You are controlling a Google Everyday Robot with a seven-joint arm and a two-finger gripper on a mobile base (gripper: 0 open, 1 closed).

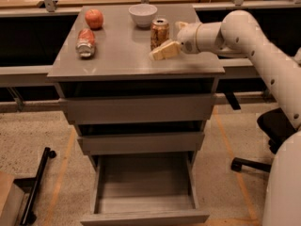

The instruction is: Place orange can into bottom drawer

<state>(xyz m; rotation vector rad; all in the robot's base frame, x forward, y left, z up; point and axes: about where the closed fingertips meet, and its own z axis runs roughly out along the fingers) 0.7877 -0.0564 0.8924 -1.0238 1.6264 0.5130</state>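
The orange can (160, 32) stands upright on the grey cabinet top (122, 55), just right of a white bowl (143, 15). My gripper (171, 38) reaches in from the right at the can's height, right beside it. It is open, with the near finger (164, 51) in front of and right of the can and the far finger (181, 26) behind it. It holds nothing. The bottom drawer (143, 206) is pulled out below and shows a bare grey inside.
A redder can (85, 43) lies on its side at the left of the top, with a red apple (94, 18) behind it. The two upper drawers are slightly open. An office chair base (249, 164) stands at right, and a black bar (37, 182) lies on the floor at left.
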